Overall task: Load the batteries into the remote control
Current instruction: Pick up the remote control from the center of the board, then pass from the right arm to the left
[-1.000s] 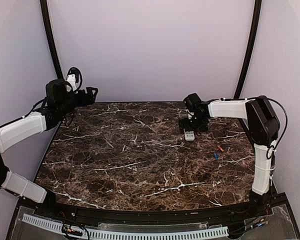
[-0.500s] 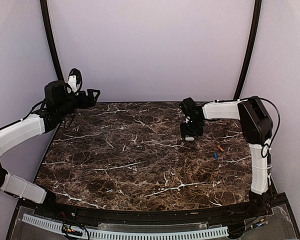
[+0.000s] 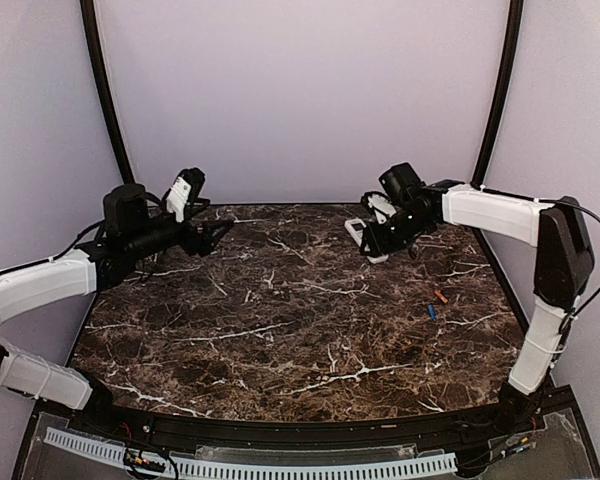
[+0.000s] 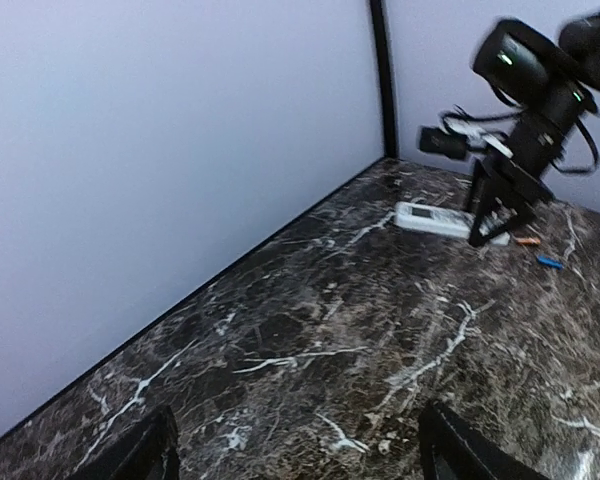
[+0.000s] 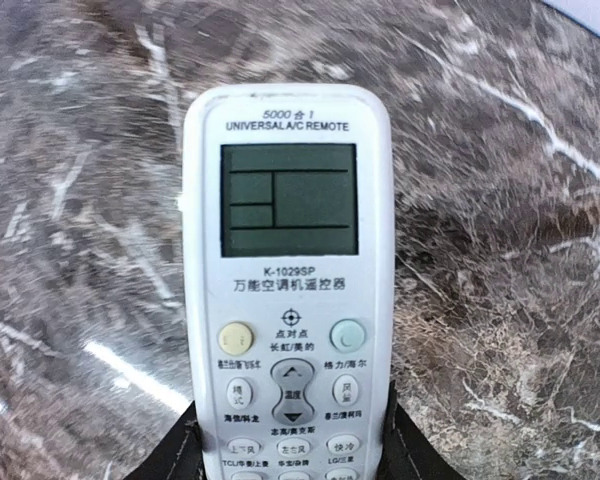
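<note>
the marbled bench (image 3: 280, 300) bears the things. at its far right the right tool (image 3: 374, 238) is clamped on the remote (image 5: 288, 280) at its button end, display toward the wrist camera. the left tool (image 4: 298, 445) hangs spread wide, holding nothing, over the far left. the orange battery (image 3: 440, 297) and blue battery (image 3: 431, 312) lie just beside each other, nearer than the remote.

On the dark veined marble table (image 3: 280, 330) lie the orange battery (image 3: 441, 297) and blue battery (image 3: 431, 312), close together.
</note>
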You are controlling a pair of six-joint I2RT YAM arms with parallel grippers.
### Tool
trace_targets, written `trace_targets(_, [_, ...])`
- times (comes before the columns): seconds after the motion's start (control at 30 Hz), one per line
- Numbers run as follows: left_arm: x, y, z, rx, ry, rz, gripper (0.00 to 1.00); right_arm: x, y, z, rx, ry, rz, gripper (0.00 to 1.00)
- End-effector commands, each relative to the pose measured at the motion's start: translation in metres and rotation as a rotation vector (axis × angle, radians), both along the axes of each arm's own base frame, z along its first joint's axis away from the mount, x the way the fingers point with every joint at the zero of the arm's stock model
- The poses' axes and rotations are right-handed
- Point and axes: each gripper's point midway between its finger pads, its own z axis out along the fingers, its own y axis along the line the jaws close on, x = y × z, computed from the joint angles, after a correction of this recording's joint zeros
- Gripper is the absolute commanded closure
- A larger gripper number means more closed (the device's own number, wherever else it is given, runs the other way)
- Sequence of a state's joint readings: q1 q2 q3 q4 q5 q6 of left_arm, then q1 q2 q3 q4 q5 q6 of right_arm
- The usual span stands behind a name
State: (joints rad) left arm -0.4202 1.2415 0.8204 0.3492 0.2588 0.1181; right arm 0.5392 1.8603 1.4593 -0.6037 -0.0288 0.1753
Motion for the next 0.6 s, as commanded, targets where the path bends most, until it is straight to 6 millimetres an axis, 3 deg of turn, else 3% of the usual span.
trace_targets(0.0, [-0.081,-0.067,-0.006,0.309,-0.398,-0.418,0.18,-0.053,0.029,0.049,0.122,0.026,0.282,0.81])
trace_targets(0.1, [-0.107,-0.099,-0.027,0.558,-0.656,-0.549,0.18,-0.081,0.038,0.063,0.133,0.067,0.347,0.83])
trace_targets(0.27, [-0.104,-0.132,-0.030,0.750,-0.870,-0.596,0.19,-0.131,0.070,0.079,0.137,0.093,0.482,0.83])
trace_targets(0.37, [-0.109,-0.148,-0.044,0.818,-0.917,-0.665,0.19,-0.158,0.088,0.084,0.146,0.107,0.562,0.83])
trace_targets(0.57, [-0.121,-0.161,-0.058,0.847,-0.905,-0.728,0.27,-0.182,0.107,0.082,0.161,0.133,0.638,0.84])
